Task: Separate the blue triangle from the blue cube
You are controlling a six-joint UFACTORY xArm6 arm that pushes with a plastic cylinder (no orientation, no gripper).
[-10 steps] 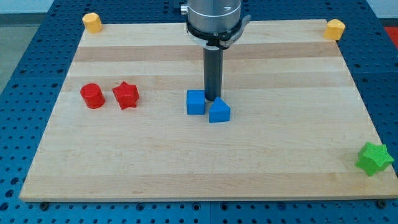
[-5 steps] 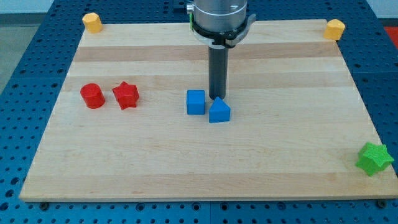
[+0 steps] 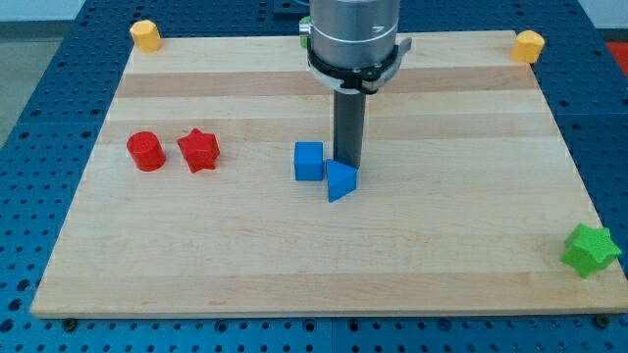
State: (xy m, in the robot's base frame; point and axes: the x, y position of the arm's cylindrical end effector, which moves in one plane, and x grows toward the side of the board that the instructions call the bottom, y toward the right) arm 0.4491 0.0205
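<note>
Pressing my tip (image 3: pixel 348 164) against the blue triangle's (image 3: pixel 340 181) top edge, just right of the blue cube (image 3: pixel 308 161), to push them apart.

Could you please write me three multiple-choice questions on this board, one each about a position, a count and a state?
1. Where is my tip relative to the blue triangle?
A. At its upper right edge
B. Far to the view's left
C. Below it

2. How many red blocks are there?
A. One
B. Two
C. Four

3. How do the blue cube and the triangle stand?
A. Stacked
B. At opposite board edges
C. Close together, not yet separated

Answers:
1. A, the rod ends just above the triangle, towards the view's right.
2. B, a red cylinder and a red star.
3. C, they sit corner to corner at mid-board.
</note>
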